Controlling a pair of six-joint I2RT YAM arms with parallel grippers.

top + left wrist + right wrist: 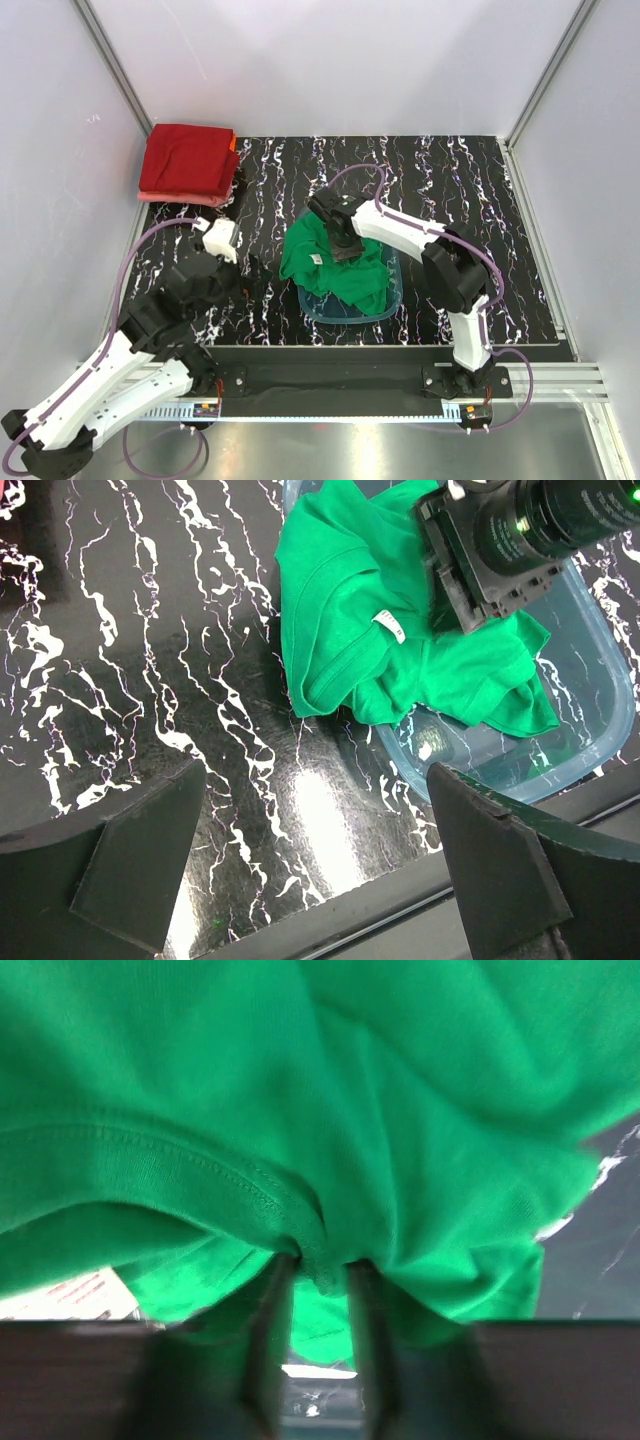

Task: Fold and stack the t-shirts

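Bright green short-sleeved cloth tee crumpled at the centre of the top view, half inside and half over the left rim of a translucent blue plastic tub; small white neck label plain in the left wrist view, upper middle of that frame, on a fold spread onto the black white-veined tabletop. Seen only from the right wrist: a stitched hem of the green cloth pinched between the two narrowly set fingers of the right gripper, low in the middle of the frame, cloth filling everything above. From the left wrist: left gripper spread wide and holding nothing, dark fingers at the lower corners, tee well apart in the upper part of the frame. Whole only in the top view: stack of folded dark red shirts on a salmon-pink one, upper left corner of the table, well apart from the tub.
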